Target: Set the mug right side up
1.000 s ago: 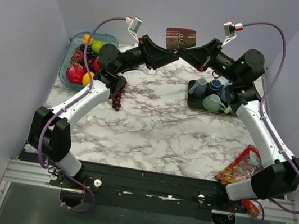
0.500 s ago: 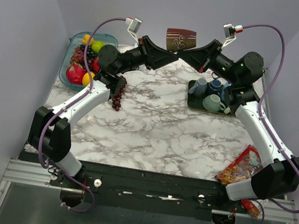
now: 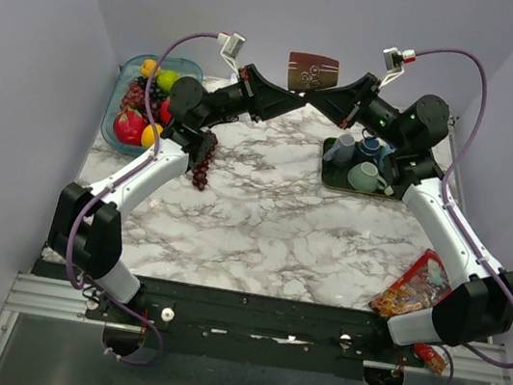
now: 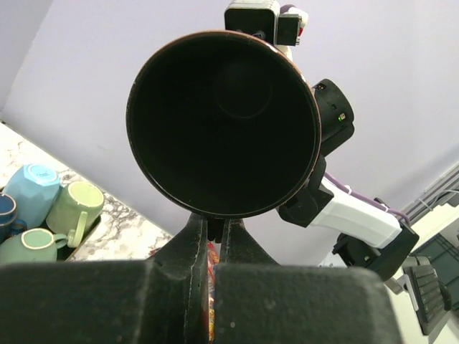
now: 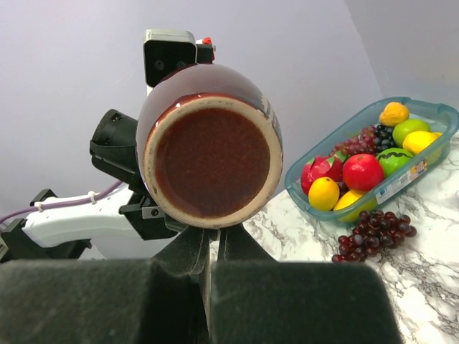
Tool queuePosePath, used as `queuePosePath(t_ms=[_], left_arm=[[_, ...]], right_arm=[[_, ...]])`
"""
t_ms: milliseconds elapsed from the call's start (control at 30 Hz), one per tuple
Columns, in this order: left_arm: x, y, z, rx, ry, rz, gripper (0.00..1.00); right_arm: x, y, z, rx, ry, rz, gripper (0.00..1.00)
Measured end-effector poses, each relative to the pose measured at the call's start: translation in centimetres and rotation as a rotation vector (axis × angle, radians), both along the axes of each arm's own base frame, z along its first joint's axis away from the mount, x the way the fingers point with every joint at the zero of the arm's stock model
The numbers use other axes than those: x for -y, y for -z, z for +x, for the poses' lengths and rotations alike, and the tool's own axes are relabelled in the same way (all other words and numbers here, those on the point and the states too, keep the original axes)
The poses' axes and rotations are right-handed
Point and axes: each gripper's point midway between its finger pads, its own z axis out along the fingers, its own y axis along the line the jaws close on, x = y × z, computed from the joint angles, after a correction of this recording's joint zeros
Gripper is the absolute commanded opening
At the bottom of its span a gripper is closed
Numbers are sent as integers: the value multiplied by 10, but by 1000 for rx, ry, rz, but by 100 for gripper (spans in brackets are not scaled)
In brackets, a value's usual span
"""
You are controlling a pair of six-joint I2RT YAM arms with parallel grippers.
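Mug (image 3: pixel 313 72) is clear of the table (image 3: pixel 261 227), in the air above its far edge, between your two arms. It lies on its side. Your left wrist view looks straight into the dark open mouth, and your right wrist view looks at the flat brown base. So the mouth faces the left arm and the base faces the right arm. It is neither upright nor inverted.

Your left tool (image 4: pixel 215 223) meets the mug at its handle, beneath the body. Its fingers (image 4: pixel 192 247) are drawn almost together, with only a thin slit between them. Your right tool (image 5: pixel 214 242) meets the mug from the opposite end, under the base, and is pinched just as narrowly. Both read as clamped on the underside of the mug. The part they pinch is the handle.

On the table to the right, a dark tray (image 3: pixel 327 178) carries several cups (image 3: pixel 366 177), green and blue. At far left, a teal tub (image 3: pixel 110 113) holds mixed fruit, and a bunch of dark grapes (image 3: pixel 202 170) lies on the marble just beside it. A red snack bag (image 3: pixel 413 286) sits near the right arm's base, well apart from the mug.
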Motion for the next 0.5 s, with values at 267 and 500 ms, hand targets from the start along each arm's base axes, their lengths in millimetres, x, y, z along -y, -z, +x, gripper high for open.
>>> queuePosePath(t_ms=[267, 500], left_arm=[[0, 8, 3, -21, -7, 14, 0], [-10, 23, 30, -53, -126, 53, 0]], right_arm=[[0, 7, 3, -26, 19, -6, 34], [-7, 27, 1, -74, 11, -40, 70]])
